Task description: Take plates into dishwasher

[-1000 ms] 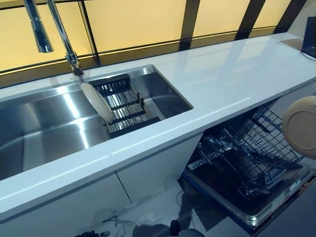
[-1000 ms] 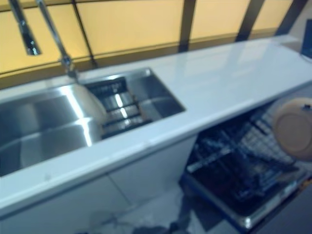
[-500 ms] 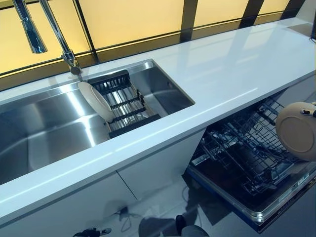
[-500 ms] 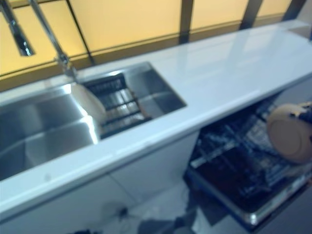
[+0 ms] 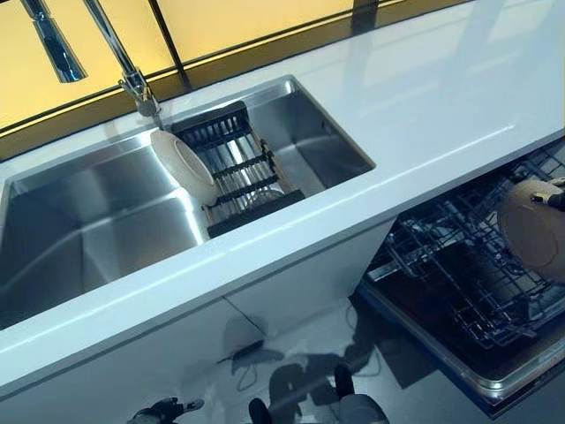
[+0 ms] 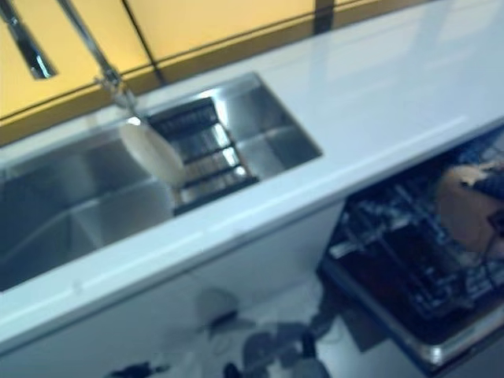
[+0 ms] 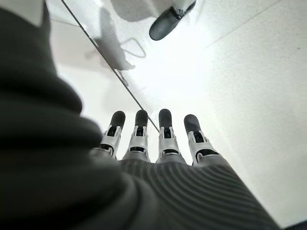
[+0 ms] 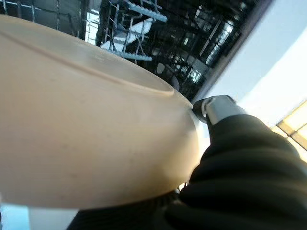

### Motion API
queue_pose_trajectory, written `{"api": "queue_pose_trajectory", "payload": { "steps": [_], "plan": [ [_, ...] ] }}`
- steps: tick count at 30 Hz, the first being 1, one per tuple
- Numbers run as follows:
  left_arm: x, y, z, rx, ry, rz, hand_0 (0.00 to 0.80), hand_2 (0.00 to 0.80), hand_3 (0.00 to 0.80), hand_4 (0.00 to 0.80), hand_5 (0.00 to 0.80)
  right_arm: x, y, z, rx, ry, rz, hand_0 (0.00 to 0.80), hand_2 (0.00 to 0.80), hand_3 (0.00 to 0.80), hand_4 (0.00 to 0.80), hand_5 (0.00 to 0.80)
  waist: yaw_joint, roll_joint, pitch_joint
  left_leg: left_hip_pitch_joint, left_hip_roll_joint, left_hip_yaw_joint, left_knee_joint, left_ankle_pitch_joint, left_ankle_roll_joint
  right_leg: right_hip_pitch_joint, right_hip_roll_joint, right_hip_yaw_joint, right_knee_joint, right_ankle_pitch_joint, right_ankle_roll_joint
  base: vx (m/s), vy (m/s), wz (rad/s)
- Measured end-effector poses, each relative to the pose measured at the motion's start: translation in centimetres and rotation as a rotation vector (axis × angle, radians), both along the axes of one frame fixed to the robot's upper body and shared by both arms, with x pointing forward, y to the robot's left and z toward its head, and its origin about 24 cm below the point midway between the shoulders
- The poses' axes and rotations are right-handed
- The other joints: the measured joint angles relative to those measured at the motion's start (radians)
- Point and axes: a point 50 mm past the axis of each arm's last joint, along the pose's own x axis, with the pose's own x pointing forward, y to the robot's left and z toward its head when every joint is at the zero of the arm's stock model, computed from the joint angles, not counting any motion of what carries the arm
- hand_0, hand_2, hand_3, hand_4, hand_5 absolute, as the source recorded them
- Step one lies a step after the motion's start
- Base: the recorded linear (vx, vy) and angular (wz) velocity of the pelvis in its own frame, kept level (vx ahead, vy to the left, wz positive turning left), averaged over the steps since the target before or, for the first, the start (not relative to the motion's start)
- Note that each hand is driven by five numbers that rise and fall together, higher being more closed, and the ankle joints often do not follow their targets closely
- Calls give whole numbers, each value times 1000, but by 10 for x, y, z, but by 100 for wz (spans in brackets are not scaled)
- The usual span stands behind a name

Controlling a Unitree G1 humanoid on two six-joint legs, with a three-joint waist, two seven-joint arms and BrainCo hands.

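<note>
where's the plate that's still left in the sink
The white plate stands on edge in the sink, leaning against the dark drying rack on the rack's left side, just below the faucet.

A long white worktop runs across the scene, glossy enough to carry pale reflections. Set into it is a stainless steel sink, its basin walls catching bright streaks of light. At the sink's far edge stands a tall chrome faucet, its spray head hanging beside the stem. Behind the worktop, a row of warm yellow panels divided by dark frames forms the back wall. Below the worktop, under the sink, are plain white cabinet fronts. The floor before them is pale and shiny.
</note>
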Motion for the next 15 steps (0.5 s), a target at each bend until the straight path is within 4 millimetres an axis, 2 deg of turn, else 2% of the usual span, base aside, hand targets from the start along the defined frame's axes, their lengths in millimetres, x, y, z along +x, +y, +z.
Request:
{"api": "queue_pose_trajectory", "payload": {
  "steps": [11,15],
  "plan": [
    [10,-8,1,-24,-46,-29,0,0,0,0,0,3,-2,4,-191,-20,-41,800,800,800,800,800,0,54,45,-17,-6,-8,0,3,5,-15,-8,-4,0,-3,8,-32,15,1],
    [11,-9,1,-33,-47,-32,0,0,0,0,0,4,-2,-2,-223,6,-46,800,800,800,800,800,-1,70,56,-17,-8,-8,0,3,5,-14,-10,-5,0,0,5,0,0,0]
  ]
}}
